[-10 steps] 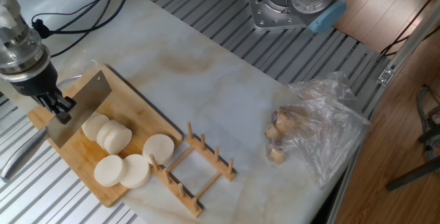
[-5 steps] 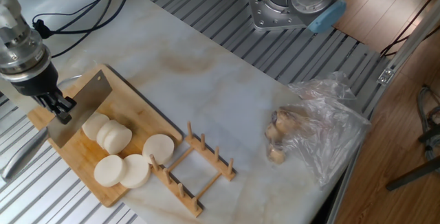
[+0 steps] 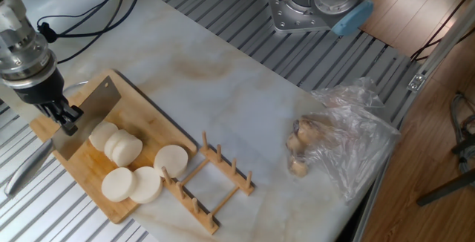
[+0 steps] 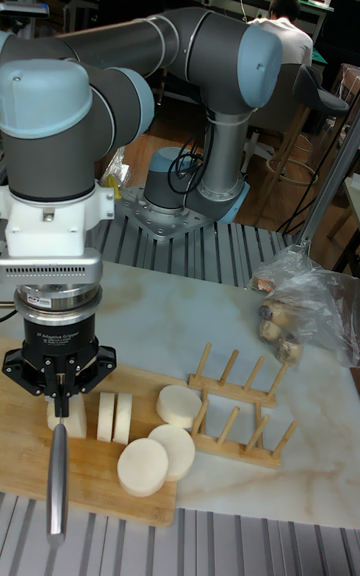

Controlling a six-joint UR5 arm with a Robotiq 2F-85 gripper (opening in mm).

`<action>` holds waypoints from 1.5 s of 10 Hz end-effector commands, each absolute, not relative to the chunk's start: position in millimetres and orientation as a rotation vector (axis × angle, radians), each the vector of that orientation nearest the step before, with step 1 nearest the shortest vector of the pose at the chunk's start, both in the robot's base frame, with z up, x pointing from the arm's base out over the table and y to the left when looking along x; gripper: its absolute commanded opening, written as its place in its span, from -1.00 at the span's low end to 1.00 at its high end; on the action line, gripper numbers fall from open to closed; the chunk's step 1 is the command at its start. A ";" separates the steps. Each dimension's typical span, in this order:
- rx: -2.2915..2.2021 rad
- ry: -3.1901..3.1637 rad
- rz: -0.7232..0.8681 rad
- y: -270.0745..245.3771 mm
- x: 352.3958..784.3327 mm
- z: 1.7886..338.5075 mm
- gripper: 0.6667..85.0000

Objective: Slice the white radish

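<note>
The white radish is cut into pieces on a wooden cutting board [image 3: 145, 119] [image 4: 25, 461]. A short stub [image 3: 102, 133] and two upright slices [image 3: 124, 148] [image 4: 114, 417] stand together. Three round discs lie flat: one [image 3: 171, 159] [image 4: 178, 403] near the rack and two [image 3: 132, 185] [image 4: 145, 466] at the board's front. My gripper [image 3: 65, 117] [image 4: 60, 391] is shut on a cleaver, with its blade [image 3: 87, 114] at the stub and its handle [image 3: 24, 168] [image 4: 57, 481] pointing off the board.
A wooden slotted rack [image 3: 215, 182] [image 4: 235, 414] sits right of the board. A clear plastic bag [image 3: 352, 134] [image 4: 310, 296] with brownish lumps [image 3: 300, 149] lies at the right. Cables [image 3: 82, 19] trail at the back left; the arm's base [image 3: 315, 4] is at the back.
</note>
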State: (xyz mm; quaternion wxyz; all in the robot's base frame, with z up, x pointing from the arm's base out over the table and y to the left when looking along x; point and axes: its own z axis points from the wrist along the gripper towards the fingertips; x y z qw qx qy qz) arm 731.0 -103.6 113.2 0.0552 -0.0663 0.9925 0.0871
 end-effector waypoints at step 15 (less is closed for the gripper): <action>-0.246 2.833 0.312 -91.2 769.9 115.4 -0.98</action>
